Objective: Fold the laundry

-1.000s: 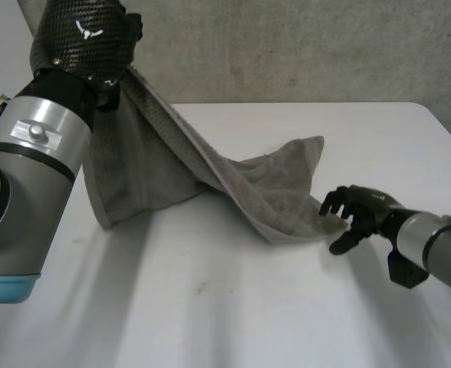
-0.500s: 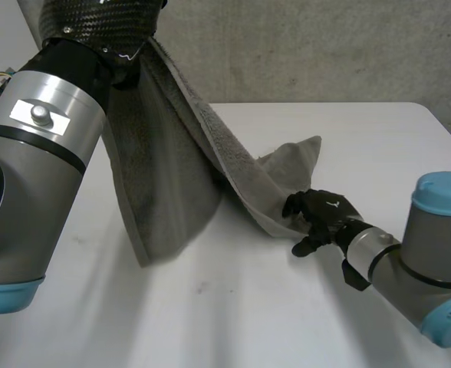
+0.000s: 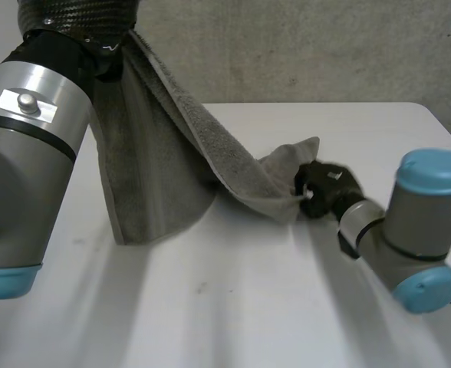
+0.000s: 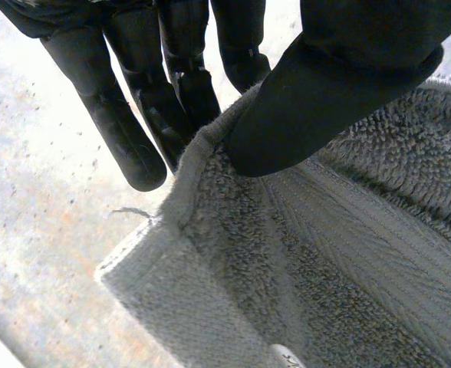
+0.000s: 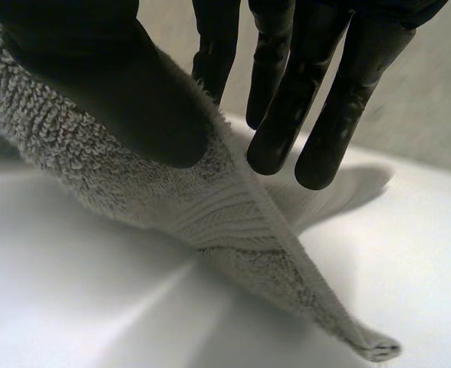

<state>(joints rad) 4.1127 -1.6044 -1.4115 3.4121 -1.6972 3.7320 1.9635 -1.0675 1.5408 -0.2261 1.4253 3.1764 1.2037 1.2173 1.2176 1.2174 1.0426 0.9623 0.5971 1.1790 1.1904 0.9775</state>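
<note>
Grey towel [image 3: 210, 153] hangs high at 11 o'clock over the tabletop [image 3: 233, 307] and slopes down toward 3 o'clock, its lower part draped on the surface. Left hand [image 4: 348, 69] pinches the hemmed edge near a corner, thumb pressing cloth against the fingers [image 4: 133, 138]. Right hand [image 3: 327, 186] clamps the low end at the towel's 4 o'clock, thumb on top, fingers behind. Risk: both pinches look shallow, right at the rim — tension between the arms could drag the cloth free, and the bunched middle may fold crooked.
</note>
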